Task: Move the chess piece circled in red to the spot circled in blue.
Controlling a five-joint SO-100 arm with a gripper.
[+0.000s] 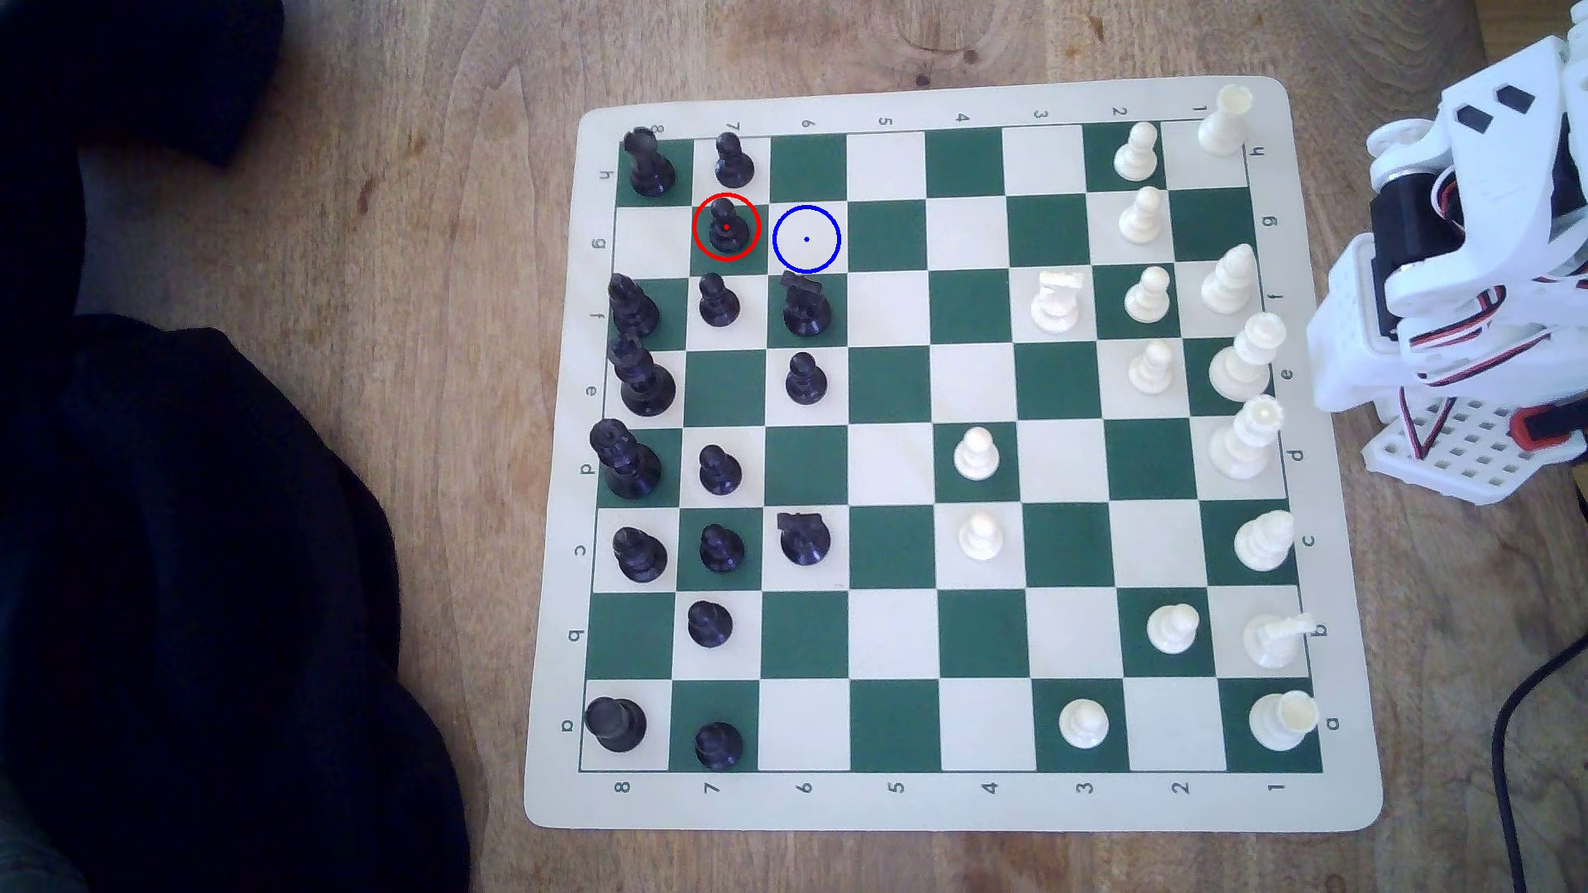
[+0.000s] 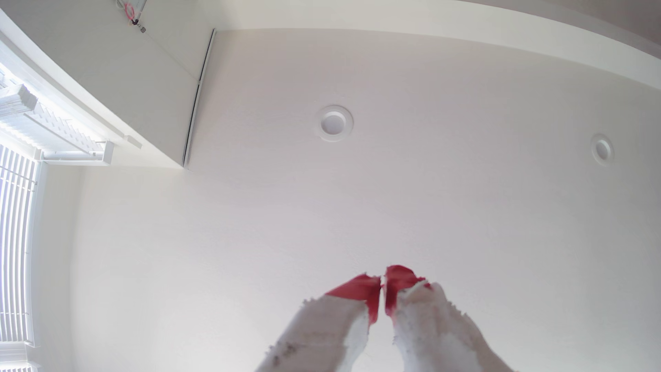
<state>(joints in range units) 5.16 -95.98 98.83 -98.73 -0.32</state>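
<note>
The black pawn (image 1: 726,225) stands upright on a green square in the upper left of the exterior view, inside the red ring. It is in the column marked 7 and the row marked g of the chess mat (image 1: 945,803). The blue-ringed square (image 1: 806,239) is the cream square just beside it, toward the exterior view's right, and no piece stands on it. Directly below this square a black knight (image 1: 806,305) stands on a green square.

The arm (image 1: 1461,283) is folded at the right edge of the exterior view, off the mat and well apart from the pawn, on the wooden surface (image 1: 447,129).

In the wrist view the gripper (image 2: 383,282) points up at a white ceiling (image 2: 429,196). Its red-tipped fingers (image 2: 361,291) seem pressed together, with only a thin line between them, and they hold nothing.
</note>
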